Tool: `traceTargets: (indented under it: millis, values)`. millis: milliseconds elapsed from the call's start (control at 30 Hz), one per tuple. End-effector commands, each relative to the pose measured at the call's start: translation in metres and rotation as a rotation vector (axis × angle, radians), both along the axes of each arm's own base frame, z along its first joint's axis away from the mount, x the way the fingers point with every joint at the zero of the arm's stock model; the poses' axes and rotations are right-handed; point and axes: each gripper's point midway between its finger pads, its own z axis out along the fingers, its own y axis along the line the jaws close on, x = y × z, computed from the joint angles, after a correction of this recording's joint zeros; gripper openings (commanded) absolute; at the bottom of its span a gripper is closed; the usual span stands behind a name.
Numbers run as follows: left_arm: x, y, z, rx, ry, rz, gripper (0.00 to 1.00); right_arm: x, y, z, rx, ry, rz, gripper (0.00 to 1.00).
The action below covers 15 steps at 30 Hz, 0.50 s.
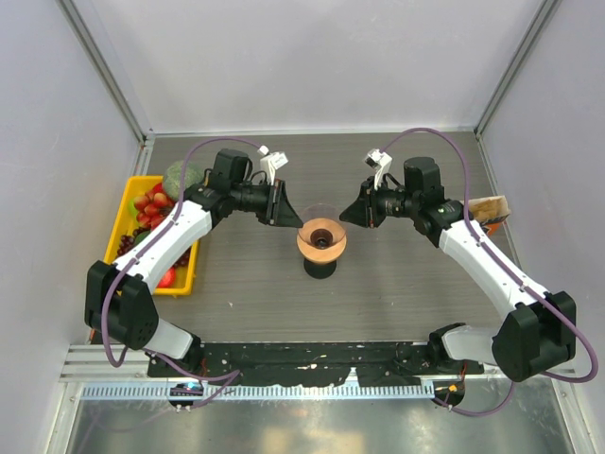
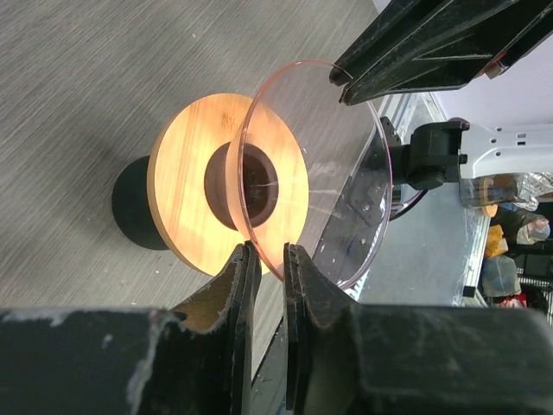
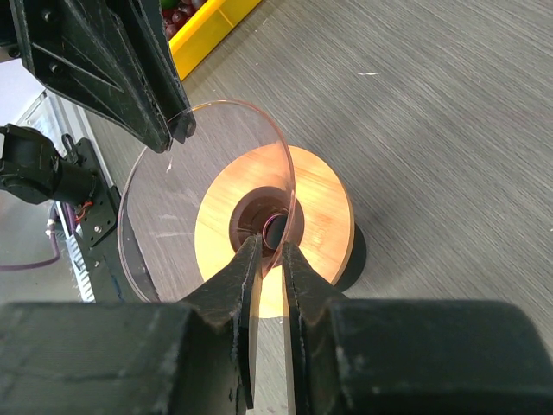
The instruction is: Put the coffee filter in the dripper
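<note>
The coffee filter is a clear, pink-tinted cone at the dripper, a round wooden collar with a dark centre hole, standing on a black base (image 1: 319,270) at mid-table. My left gripper (image 1: 295,219) is shut on the cone's left rim. In the left wrist view the thin rim runs between the two fingers of that gripper (image 2: 266,251). My right gripper (image 1: 346,216) is shut on the opposite rim (image 3: 272,244). A tan-brown open box lies at the table's right edge, partly behind my right arm.
A yellow tray (image 1: 126,204) of red and dark fruit sits at the left, with a green round item (image 1: 181,175) behind it. Grey walls close in the back and both sides.
</note>
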Motion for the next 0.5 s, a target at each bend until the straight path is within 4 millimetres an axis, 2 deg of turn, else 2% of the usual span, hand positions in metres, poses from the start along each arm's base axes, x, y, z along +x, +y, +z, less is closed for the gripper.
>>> traceTargets:
  millis: [0,333,467]
  values:
    - [-0.016,0.013,-0.075,0.191,0.105,-0.012,0.04,0.0,-0.006,-0.043,-0.112,0.055,-0.013,0.05]
    - [-0.012,0.011,-0.053,0.168,0.043,-0.013,0.07,-0.003,-0.012,-0.064,-0.153,0.058,-0.007,0.05]
    - [-0.015,0.009,-0.046,0.155,0.026,-0.03,0.11,-0.002,-0.011,-0.062,-0.147,0.056,-0.005,0.05]
